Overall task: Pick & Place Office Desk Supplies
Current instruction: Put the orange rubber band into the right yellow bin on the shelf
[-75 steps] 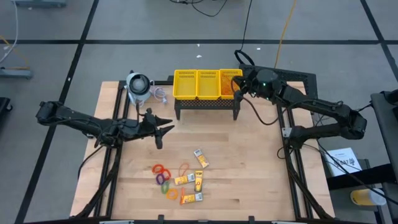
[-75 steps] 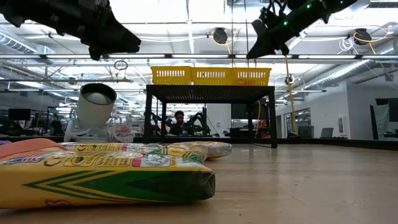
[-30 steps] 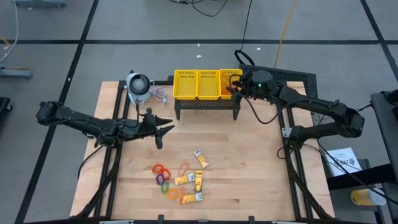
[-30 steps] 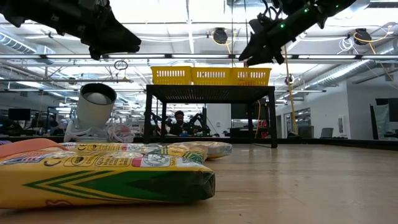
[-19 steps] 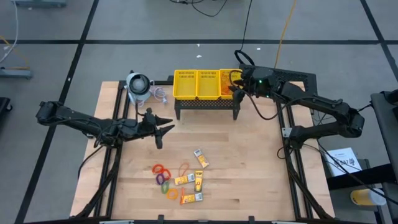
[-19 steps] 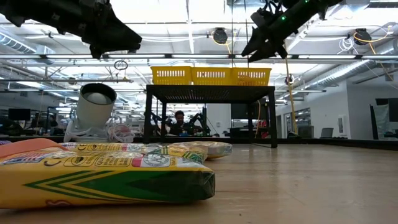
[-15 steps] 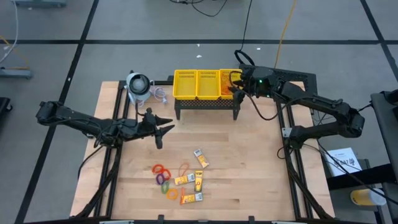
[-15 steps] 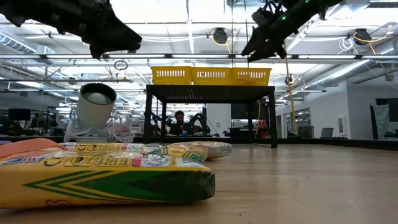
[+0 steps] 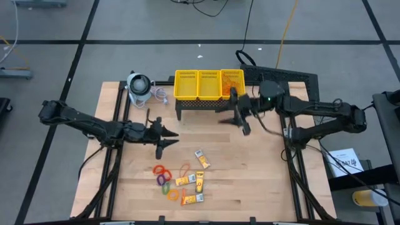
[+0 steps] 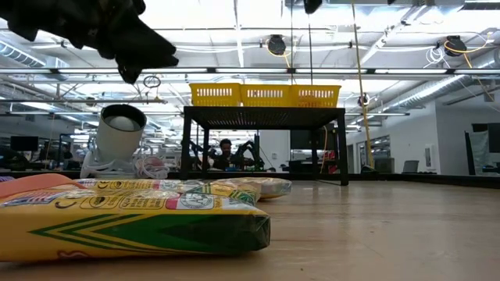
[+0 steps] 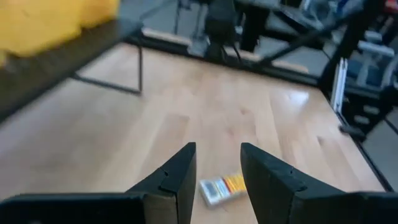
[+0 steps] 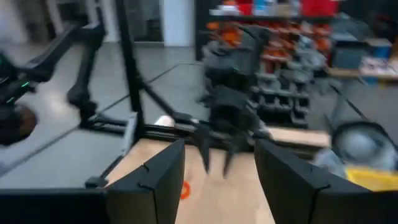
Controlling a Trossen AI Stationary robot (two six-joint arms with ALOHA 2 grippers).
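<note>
Both of my end effectors are empty, fingers apart. Right end effector (image 9: 240, 119) is just in front of the yellow mesh basket (image 9: 208, 85); left end effector (image 9: 164, 133) is farther out. Packets (image 9: 191, 182), rubber-band loops (image 9: 184, 169) and rings (image 9: 164, 177) lie clustered on the counter (image 9: 250, 181), well clear of the basket.

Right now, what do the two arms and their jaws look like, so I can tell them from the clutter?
Both arms are dark, near black, jointed links with black cables along them. The left gripper and right gripper each end in two flat, tapered dark fingers. A small green light glows on the right arm. No other markings show.
</note>
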